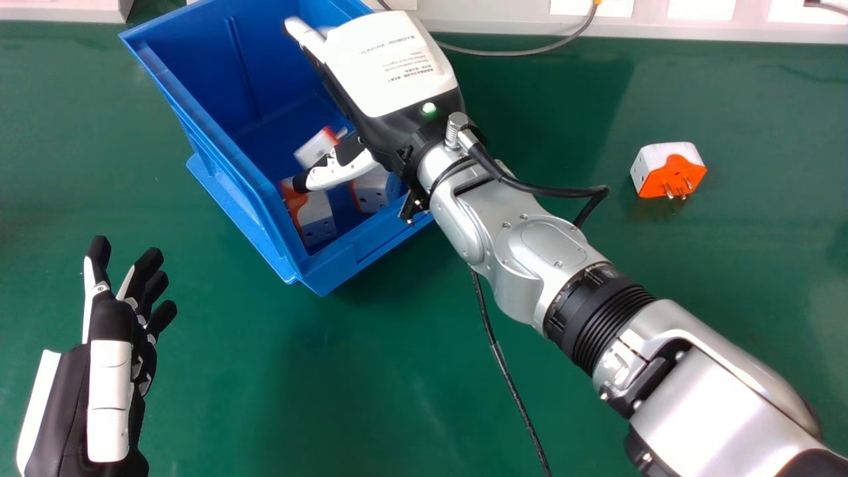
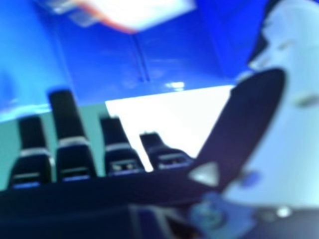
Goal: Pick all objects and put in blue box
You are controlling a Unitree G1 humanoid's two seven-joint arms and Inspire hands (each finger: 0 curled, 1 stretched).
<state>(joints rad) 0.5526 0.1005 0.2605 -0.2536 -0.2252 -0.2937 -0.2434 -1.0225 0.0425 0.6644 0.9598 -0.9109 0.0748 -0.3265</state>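
the right robot hand (image 1: 397,73), wide open over the blue box (image 1: 212,73), should be raised clear before the adapter (image 1: 668,169) on the bench (image 1: 384,397) is approached.

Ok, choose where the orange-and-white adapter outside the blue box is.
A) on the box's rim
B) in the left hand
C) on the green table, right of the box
C: the adapter rests on the green table to the right of the blue box.
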